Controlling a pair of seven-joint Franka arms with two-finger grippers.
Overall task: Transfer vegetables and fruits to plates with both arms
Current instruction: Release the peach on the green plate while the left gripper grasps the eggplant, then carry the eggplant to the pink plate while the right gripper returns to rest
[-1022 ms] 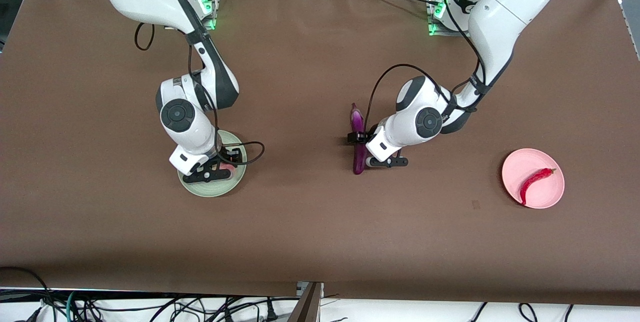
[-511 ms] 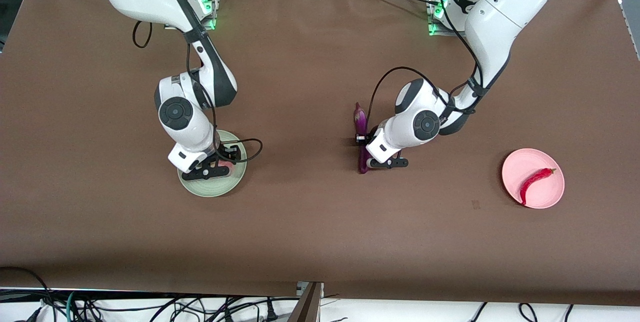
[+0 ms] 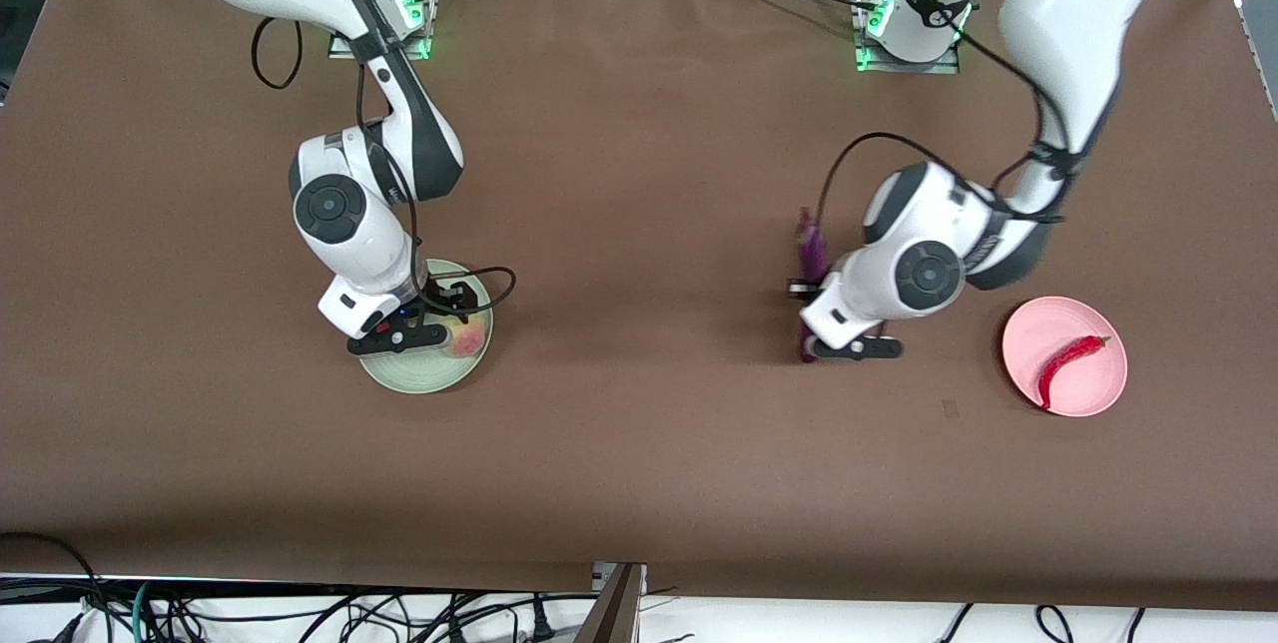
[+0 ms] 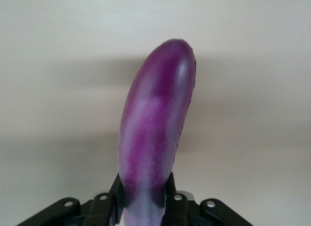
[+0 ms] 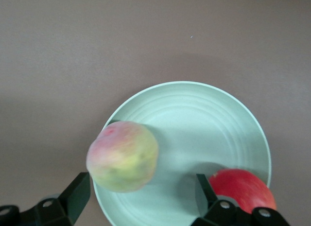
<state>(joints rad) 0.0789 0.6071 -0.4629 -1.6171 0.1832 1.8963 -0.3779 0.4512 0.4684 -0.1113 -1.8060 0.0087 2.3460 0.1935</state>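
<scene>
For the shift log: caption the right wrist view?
Right gripper open over mint plate; yellow-green fruit just released beside red fruit.

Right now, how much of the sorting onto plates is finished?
Mostly done: the curved red chili lies on the pink plate, both round fruits on the mint plate under the open right gripper. The left gripper holds the purple eggplant, still unplated.
</scene>
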